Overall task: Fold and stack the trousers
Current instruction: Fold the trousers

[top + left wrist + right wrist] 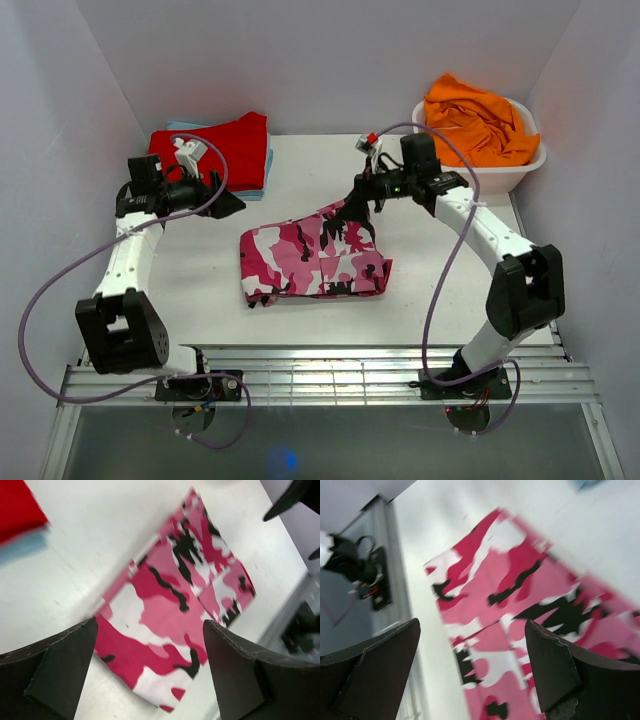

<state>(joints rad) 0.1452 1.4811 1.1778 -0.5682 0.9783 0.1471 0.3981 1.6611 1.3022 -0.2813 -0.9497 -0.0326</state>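
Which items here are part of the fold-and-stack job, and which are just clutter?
Job:
- camouflage trousers, lying folded

Lying about:
- red garment, back left, on a light blue cloth
- orange garment, in the white tub, back right

The trousers [315, 262] were soft matt cloth with a printed camouflage pattern. They lay on a smooth white table [200, 270] with a dull sheen. The red garment [225, 145] at the far left and the orange garment [475, 125] at the far right were plain matt cloth, the orange one crumpled in a smooth white plastic basin [532, 165]. The left gripper [150, 624] had fingers [60, 670] of black, matt, slightly grainy material. A ribbed silvery metal rail [330, 372] ran along the near edge.
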